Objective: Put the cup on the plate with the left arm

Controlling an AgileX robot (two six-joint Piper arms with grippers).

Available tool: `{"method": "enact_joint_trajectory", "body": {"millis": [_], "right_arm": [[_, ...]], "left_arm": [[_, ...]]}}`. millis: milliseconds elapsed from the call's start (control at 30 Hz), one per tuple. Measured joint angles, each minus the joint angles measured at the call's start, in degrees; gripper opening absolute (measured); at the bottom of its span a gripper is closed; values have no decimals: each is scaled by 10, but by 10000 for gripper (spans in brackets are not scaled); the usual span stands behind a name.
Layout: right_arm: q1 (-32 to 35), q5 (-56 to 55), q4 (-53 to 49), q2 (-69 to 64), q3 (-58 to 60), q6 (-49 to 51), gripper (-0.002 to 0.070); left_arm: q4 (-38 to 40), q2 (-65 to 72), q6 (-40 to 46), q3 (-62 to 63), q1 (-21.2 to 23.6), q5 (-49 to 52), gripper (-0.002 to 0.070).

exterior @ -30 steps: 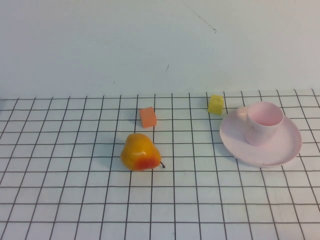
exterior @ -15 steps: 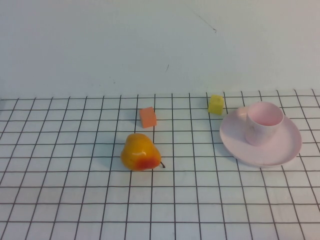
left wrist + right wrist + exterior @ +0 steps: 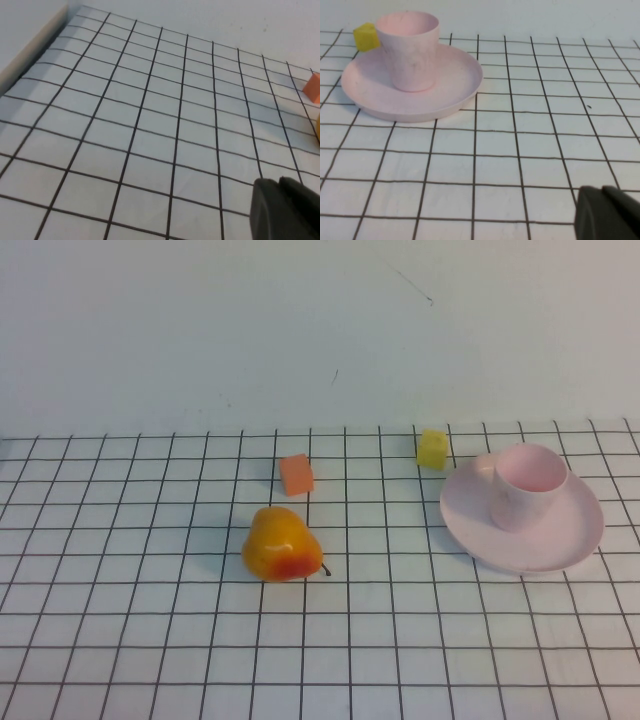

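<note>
Cup (image 3: pixel 528 485) position: upright on the plate (image 3: pixel 560 550), mouth up, seated slightly toward the plate's far side. The plate lies flat on the counter (image 3: pixel 120 640) near the right edge, in the far half. In the right wrist view the cup (image 3: pixel 410 50) shows a plain tapered wall, and the plate (image 3: pixel 455 95) shows a low raised rim around it.

Markings: no brand, label or writing can be read on any item. The counter carries only a black grid of lines on white.

Other items: a yellow block (image 3: pixel 432 448) sits just beside the plate's far-left rim, close to the far edge of the counter; whether it touches the rim cannot be told. An orange block (image 3: pixel 296 474) lies near the middle of the far half. A pear (image 3: pixel 282 544) lies near the counter's centre, stem toward the right edge, well apart from the plate.

Open room: the near half of the counter and the whole left side are bare grid.

Left gripper (image 3: pixel 287 210): only a dark part shows at the corner of the left wrist view, above bare grid; its opening cannot be told, and nothing is seen held.

Right gripper (image 3: pixel 607 212): a dark part shows in the right wrist view, on the near side of the plate and apart from it; opening cannot be told.
</note>
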State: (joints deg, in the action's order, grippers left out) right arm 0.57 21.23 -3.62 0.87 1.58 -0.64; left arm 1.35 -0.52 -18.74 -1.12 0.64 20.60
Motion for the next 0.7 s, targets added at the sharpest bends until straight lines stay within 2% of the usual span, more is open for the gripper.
{"method": "enact_joint_trajectory", "body": {"millis": [300,533,700], "right_arm": [[0,0,0,0,0,0,-2],[0,0,0,0,0,0,-2],[0,0,0,0,0,0,-2]], "left_arm": [[-5,0,0,1,0,11,-2],[-6,0,0,3,-32,12,-2],[-5,0,17,3,-36,12,-2]]}}
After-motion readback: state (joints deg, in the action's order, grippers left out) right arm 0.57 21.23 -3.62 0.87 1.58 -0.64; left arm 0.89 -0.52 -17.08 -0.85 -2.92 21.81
